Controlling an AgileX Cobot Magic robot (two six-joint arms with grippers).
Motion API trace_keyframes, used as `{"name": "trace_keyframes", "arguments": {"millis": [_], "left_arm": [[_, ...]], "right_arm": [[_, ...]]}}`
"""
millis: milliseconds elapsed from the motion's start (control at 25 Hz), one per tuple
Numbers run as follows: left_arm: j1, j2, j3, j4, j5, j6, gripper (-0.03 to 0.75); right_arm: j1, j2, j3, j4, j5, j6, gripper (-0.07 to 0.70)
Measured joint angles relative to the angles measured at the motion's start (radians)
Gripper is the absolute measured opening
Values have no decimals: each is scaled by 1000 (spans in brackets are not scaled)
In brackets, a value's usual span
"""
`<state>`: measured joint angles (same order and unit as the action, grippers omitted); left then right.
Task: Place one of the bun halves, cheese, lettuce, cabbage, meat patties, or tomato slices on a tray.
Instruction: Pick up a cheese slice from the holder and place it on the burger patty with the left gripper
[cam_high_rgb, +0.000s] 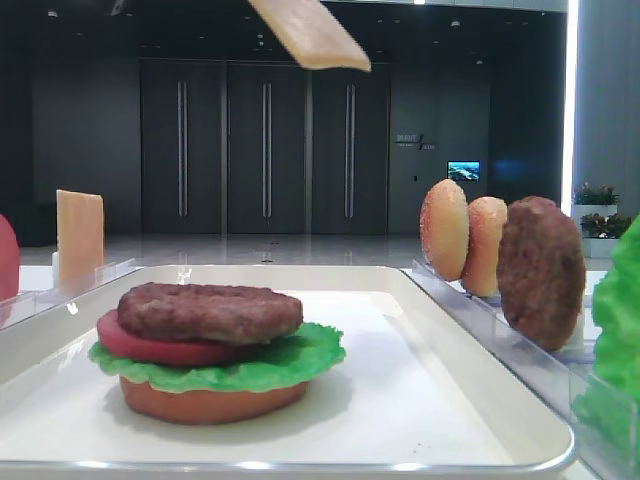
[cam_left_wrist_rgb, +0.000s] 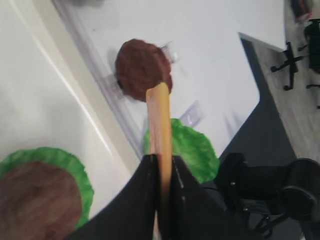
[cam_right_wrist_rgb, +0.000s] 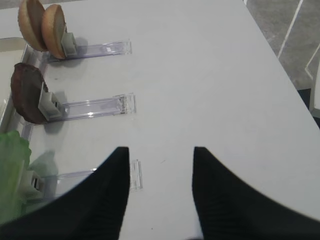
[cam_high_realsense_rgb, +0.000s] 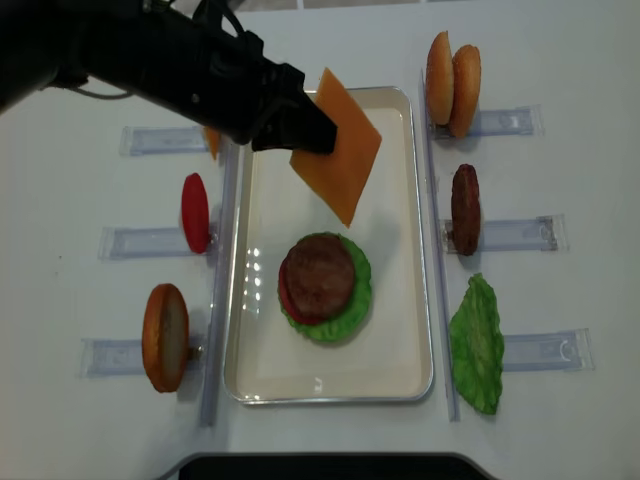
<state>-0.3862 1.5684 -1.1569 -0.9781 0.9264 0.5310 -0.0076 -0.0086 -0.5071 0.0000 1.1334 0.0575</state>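
Left wrist: left end effector (cam_left_wrist_rgb: 161, 165) clamped on cheese (cam_high_realsense_rgb: 337, 158) above tray (cam_high_realsense_rgb: 420, 250); right end effector (cam_right_wrist_rgb: 161, 152) released over desk (cam_right_wrist_rgb: 200, 75).

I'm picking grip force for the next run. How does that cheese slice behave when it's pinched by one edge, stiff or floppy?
Probably stiff: the cheese, pinched at one edge by the left hand, juts out flat over the tray with no visible droop. It looks thin edge-on, so likely light. Landing on the patty, it would probably sit flat rather than drape.
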Motion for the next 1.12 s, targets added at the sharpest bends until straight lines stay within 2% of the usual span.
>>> {"name": "trace_keyframes", "arguments": {"millis": [120, 320, 600, 760, 960, 1120], "left_arm": [[0, 0, 50, -125, 19, 100, 30], [19, -29, 295, -337, 14, 310, 30], [164, -118, 509, -425, 25, 460, 30], [211, -117, 580, -458, 25, 545, 30], [215, -63, 592, -502, 50, 610, 30], [215, 0, 592, -544, 51, 659, 30]], "right_arm": [[0, 0, 0, 0, 0, 0, 290], [0, 0, 0, 0, 0, 0, 290], [0, 0, 0, 0, 0, 0, 290], [0, 0, 0, 0, 0, 0, 290], [0, 0, 0, 0, 0, 0, 290], [0, 0, 0, 0, 0, -1, 290]]}}
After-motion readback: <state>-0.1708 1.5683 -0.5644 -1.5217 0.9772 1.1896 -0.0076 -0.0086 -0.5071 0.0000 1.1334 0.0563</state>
